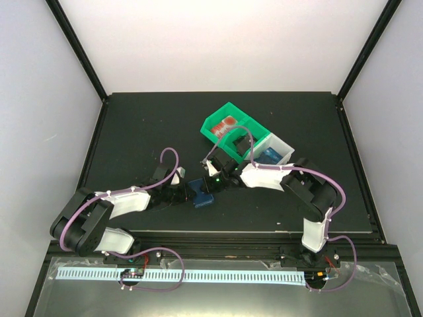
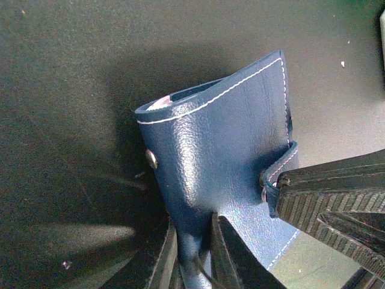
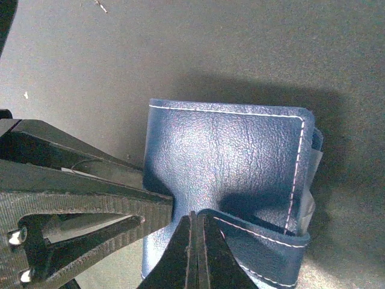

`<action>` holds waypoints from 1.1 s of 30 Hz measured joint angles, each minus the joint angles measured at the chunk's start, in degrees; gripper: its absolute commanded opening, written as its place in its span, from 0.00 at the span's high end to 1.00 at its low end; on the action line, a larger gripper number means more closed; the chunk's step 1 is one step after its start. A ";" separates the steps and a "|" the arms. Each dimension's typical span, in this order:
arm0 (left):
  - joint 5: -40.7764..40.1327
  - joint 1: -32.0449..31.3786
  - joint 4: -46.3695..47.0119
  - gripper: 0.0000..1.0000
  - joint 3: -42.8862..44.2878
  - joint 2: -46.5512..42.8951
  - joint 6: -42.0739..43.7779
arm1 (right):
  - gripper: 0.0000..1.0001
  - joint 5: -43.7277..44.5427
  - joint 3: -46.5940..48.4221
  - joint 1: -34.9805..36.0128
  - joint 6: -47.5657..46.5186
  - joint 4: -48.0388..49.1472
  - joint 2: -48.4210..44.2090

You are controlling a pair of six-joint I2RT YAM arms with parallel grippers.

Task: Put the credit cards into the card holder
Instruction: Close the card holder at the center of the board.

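Observation:
The dark blue card holder [image 1: 199, 193] lies on the black table between my two grippers. My left gripper [image 1: 186, 192] is shut on one edge of its cover, seen in the left wrist view [image 2: 194, 256] with the card holder [image 2: 222, 138] bulging slightly open at the top. My right gripper [image 1: 213, 184] is shut on the holder's snap tab [image 3: 264, 238], with its tips [image 3: 197, 244] against the card holder [image 3: 228, 150]. A red-and-white credit card [image 1: 228, 123] and a blue one [image 1: 269, 156] lie in the tray.
The green and white compartment tray [image 1: 213, 125] stands behind the right arm, close to its wrist. The table's raised black frame runs along the left, right and near sides. A metal snap stud [image 2: 151, 158] shows on the holder's cover.

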 measured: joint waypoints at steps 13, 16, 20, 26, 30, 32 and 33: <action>0.04 0.04 0.02 0.87 0.00 0.00 -0.02 | 0.99 4.20 0.66 0.04 -0.04 0.31 0.44; 0.09 0.04 0.09 0.87 0.00 0.11 -0.02 | 0.99 4.90 1.27 0.00 -0.15 -0.81 0.85; 0.13 0.09 0.11 0.87 0.00 0.20 -0.02 | 0.99 4.61 1.75 0.00 -0.24 -1.31 1.20; 0.13 0.09 0.11 0.87 0.00 0.20 -0.02 | 0.99 1.73 0.02 -0.33 -0.28 1.90 0.83; 0.22 0.09 0.20 0.86 0.00 0.20 0.00 | 0.99 -0.61 -1.42 -0.61 -1.53 3.82 0.02; 0.28 0.09 0.15 0.86 0.00 0.20 0.00 | 0.99 -2.93 -1.42 -1.11 -2.84 3.32 0.00; 0.28 0.09 0.15 0.86 0.00 0.20 0.00 | 0.99 -4.07 -1.40 -1.44 -3.74 2.67 0.00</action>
